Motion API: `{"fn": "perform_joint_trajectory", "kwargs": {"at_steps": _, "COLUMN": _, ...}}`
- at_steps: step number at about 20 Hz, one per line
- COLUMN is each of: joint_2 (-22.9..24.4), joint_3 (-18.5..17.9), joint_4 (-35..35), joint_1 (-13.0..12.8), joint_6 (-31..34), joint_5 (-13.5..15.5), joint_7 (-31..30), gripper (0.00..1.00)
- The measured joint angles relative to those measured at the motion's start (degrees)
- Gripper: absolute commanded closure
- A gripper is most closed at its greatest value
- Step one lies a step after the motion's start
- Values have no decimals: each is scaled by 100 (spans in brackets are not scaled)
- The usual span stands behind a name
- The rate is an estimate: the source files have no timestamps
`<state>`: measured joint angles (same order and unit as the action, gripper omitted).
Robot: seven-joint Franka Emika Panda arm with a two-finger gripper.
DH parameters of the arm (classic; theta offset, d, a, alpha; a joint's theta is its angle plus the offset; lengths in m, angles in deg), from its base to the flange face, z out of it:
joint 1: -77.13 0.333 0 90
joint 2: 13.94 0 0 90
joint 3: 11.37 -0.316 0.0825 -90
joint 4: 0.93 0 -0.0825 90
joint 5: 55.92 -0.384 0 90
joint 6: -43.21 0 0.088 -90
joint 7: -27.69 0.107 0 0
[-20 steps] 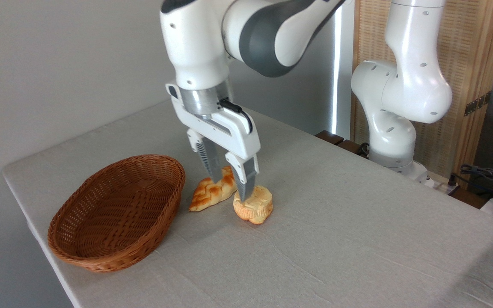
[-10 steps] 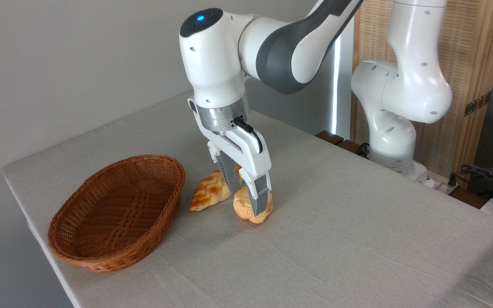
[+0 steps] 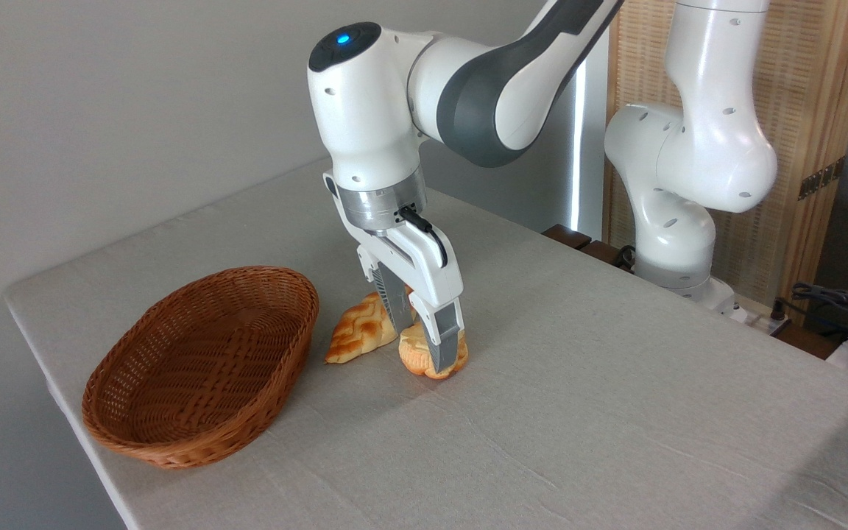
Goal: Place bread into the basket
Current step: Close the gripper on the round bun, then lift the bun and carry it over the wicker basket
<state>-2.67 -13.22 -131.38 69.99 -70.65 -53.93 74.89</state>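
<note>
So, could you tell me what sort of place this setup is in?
Probably a robot lab or test room: an arm is bolted beside a cloth-covered table, with cables at the right and a plain wall behind.

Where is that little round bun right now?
The bun sits mid-table between the gripper fingers, just right of the braided loaf, with the basket further left.

Bright, sharp daylight (soft shadows).
</note>
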Motion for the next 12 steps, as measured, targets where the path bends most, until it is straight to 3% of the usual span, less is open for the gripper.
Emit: {"fn": "perform_joint_trajectory", "kwargs": {"at_steps": 12, "joint_2": -18, "joint_3": 1, "joint_4": -5, "joint_1": -25, "joint_6": -3, "joint_5": 0, "joint_7": 0, "gripper": 67}}
